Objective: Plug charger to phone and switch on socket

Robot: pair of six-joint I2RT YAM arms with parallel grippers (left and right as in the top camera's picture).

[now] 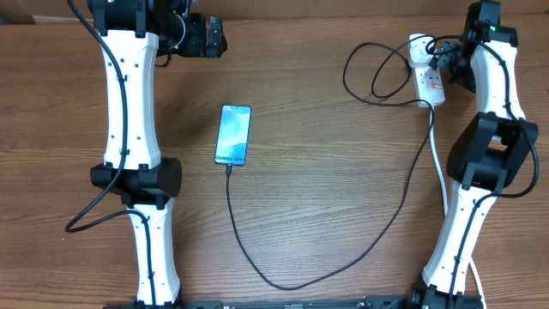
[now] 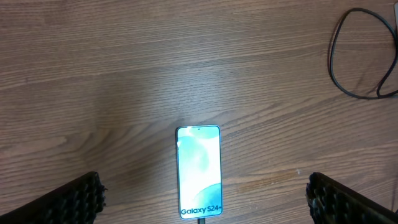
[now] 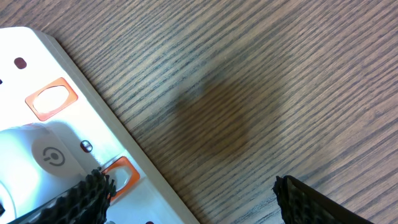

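Note:
The phone (image 1: 233, 136) lies in the middle of the table, its light blue screen lit, with dark blue text at its near end. It also shows in the left wrist view (image 2: 199, 171). The black charger cable (image 1: 343, 262) is plugged into the phone's near end and loops across the table to the white power strip (image 1: 429, 84) at the far right. A white plug adapter (image 3: 34, 162) sits in the strip, between two orange-red switches (image 3: 51, 99). My left gripper (image 2: 202, 199) is open, high above the phone. My right gripper (image 3: 189, 199) is open over the strip's edge, one finger beside a switch.
The charger cable makes loose loops (image 1: 377, 73) left of the power strip. The strip's white cord (image 1: 442, 167) runs down beside the right arm's base. Both arm bases stand at the near table edge.

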